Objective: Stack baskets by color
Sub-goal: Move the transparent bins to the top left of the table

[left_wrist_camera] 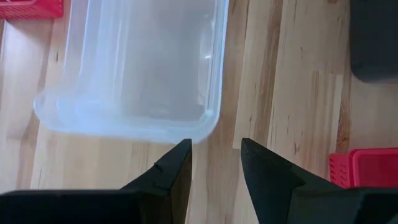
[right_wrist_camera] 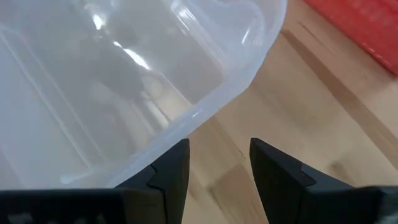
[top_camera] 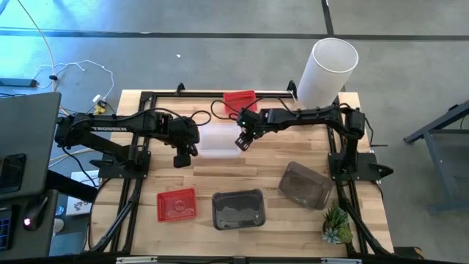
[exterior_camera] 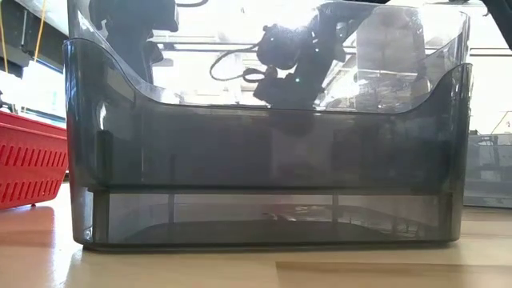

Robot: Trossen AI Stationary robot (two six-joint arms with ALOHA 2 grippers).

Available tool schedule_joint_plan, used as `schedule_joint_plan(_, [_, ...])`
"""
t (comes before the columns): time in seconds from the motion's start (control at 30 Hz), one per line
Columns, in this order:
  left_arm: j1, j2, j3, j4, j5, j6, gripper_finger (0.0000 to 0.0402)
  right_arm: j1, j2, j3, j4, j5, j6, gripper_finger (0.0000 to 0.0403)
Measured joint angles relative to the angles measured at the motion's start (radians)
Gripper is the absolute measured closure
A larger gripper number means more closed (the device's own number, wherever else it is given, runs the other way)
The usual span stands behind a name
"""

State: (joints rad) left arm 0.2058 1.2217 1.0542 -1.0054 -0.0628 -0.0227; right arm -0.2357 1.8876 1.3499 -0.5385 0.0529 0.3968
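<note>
A clear basket [top_camera: 218, 139] rests on its base at the table's middle, with a gripper on each side. My left gripper [top_camera: 180, 158] hovers open off its left near corner [left_wrist_camera: 205, 124], fingers [left_wrist_camera: 214, 146] over bare wood. My right gripper [top_camera: 242, 143] hangs open at the basket's right side, its fingertips [right_wrist_camera: 219, 146] just off the rounded rim [right_wrist_camera: 249, 68]. One red basket [top_camera: 239, 99] sits at the far edge and another [top_camera: 176, 204] near left. Two dark grey baskets [top_camera: 238, 209] [top_camera: 304, 185] stand near the front.
A tall white cylinder [top_camera: 327, 70] stands at the far right corner, and a small green plant [top_camera: 337, 224] at the near right. In the low view the front grey basket [exterior_camera: 264, 160] fills the picture, with a red basket [exterior_camera: 28, 160] to its left.
</note>
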Motion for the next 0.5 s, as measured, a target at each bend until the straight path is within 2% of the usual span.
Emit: schedule_joint_plan(0.5, [0.0,0.0,0.0,-0.017,0.0,0.0,0.0277,0.049,0.05,0.001,0.257,-0.011,0.055,0.0247])
